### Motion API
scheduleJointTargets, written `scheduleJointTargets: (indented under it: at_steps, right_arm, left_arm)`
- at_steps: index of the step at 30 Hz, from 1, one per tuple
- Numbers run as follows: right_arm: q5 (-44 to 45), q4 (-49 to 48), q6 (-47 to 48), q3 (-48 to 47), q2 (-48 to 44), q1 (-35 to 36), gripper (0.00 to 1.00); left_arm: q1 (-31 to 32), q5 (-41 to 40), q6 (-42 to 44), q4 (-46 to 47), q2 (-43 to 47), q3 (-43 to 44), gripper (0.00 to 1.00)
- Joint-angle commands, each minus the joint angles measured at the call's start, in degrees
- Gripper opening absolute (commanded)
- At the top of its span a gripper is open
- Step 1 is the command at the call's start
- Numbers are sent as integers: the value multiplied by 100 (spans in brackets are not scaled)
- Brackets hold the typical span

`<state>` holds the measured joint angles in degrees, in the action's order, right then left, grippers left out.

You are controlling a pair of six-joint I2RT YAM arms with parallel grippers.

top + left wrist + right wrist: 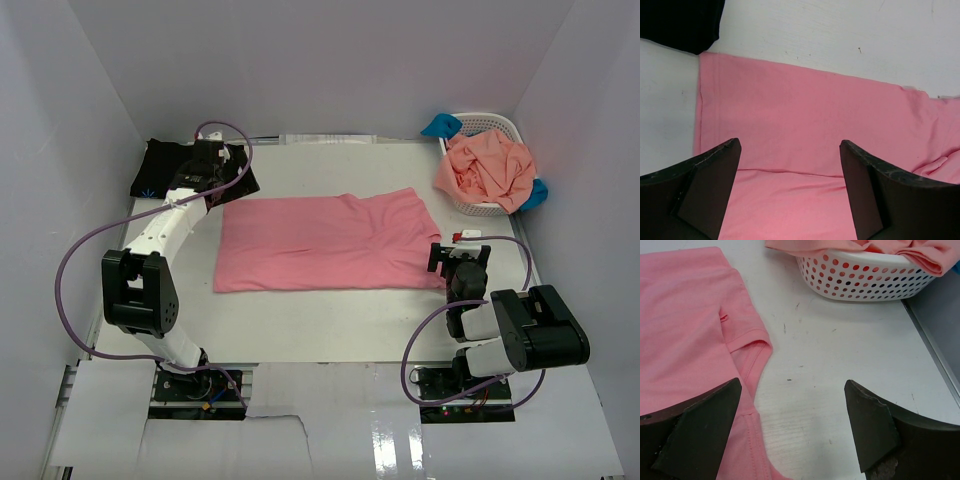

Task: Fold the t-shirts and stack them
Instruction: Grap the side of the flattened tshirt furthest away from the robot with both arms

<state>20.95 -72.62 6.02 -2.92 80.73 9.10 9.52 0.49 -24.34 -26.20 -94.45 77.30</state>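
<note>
From above, the rose-pink cotton t-shirt lies as a long flat strip mid-table, which I'd judge half-folded. A crosswise fold seems due next, calling for grips on one short end. The left gripper reaches far, beside the black cloth t-shirt; the right gripper sits at the pink hem. Left wrist view: jaws wide apart, empty, above pink cloth. Right wrist view: jaws spread, holding nothing, the sleeve below. The white perforated plastic basket stands beyond.
</note>
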Motion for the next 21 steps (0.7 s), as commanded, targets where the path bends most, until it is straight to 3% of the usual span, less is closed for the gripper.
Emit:
scheduleJointTargets:
  at_steps: [1,6,8,9,10,11,14,15,18,20,21]
  right_arm:
    - [216,-648,-75,-86,31,-23,90]
    - [261,-780,56,89,-293,30,90]
    - [1031,-99,206,-119,-1036,449,90]
    - [1112,506,285,-382,-1311,513,90]
    - [1070,1930,129,-716,-1584,540,90]
    - [965,2823,-151,-1598,-2030,540,90]
    - [-931,5619,-374,-3088,-2254,513,90]
    - [-1170,5679,-469,-3492,-2237,513,90]
    - [-769,5461,-1258,-3584,-2263,444,90]
    - [-1188,5294,-1638,-3628,-2124,251,90]
    - [-1303,5676,-1691,-4081,-1957,232,90]
  left_arm:
    - [6,91,-45,-35,120,128,91]
    - [6,48,-18,-43,129,145,91]
    - [-3,30,-10,-44,138,137,91]
    - [6,30,-10,-35,129,137,91]
    - [6,30,-10,-52,112,145,91]
    - [6,39,-1,-52,94,145,91]
    - [6,39,-1,-79,41,180,91]
    - [-3,-144,-1,-87,41,180,91]
    - [-3,-207,-9,-87,111,154,92]
    - [-3,-242,8,-87,138,137,92]
    - [-3,-251,-1,-79,147,128,92]
